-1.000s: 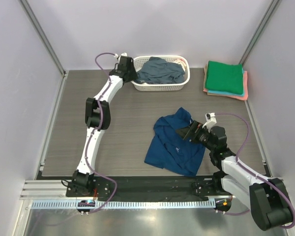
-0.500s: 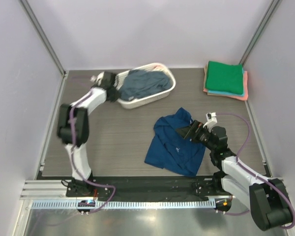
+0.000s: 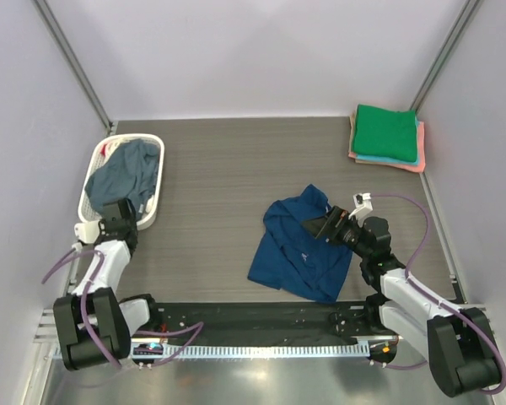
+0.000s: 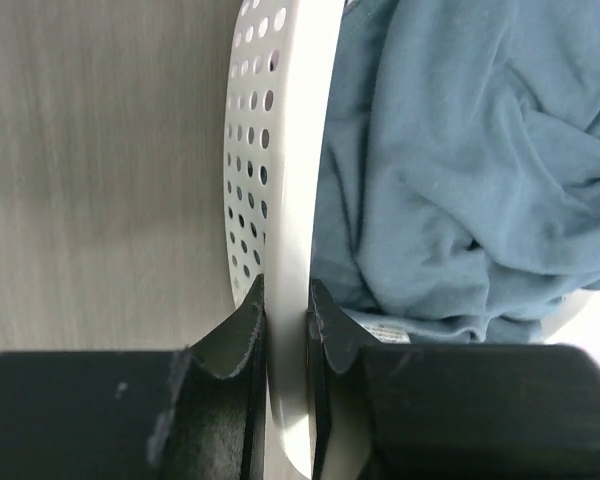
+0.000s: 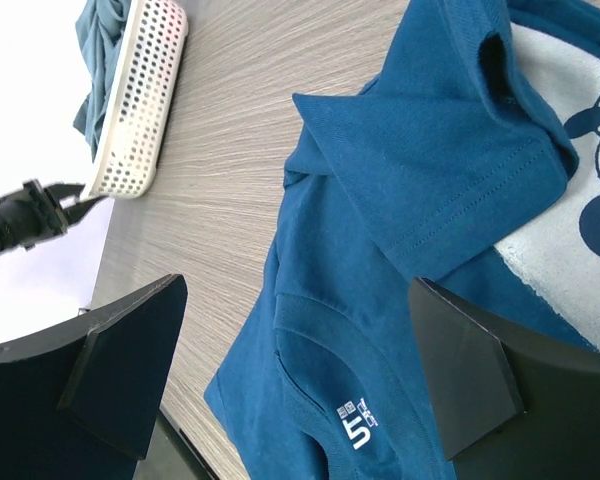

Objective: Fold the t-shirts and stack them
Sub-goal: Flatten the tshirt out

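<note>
A dark blue t-shirt (image 3: 299, 249) with white print lies crumpled on the table right of centre. My right gripper (image 3: 325, 226) hovers open over its right side, nothing between the fingers. The wrist view shows the collar and label (image 5: 355, 425) below that gripper (image 5: 295, 370). A slate grey-blue t-shirt (image 3: 126, 173) fills the white basket (image 3: 156, 181) at the far left. My left gripper (image 3: 118, 209) is shut on the basket's near rim (image 4: 295, 200), one finger outside the wall and one inside against the cloth (image 4: 460, 180). Green, teal and coral t-shirts (image 3: 386, 131) lie folded and stacked at the back right.
The basket (image 5: 140, 110) stands close to the left wall and the table's left edge. Bare wood-grain table (image 3: 236, 169) stretches between basket, blue shirt and stack. A black rail (image 3: 261, 316) runs along the near edge between the arm bases.
The left arm has swung from the back centre to the near left, dragging the basket and its shirt along by the rim. The right arm has not moved.
</note>
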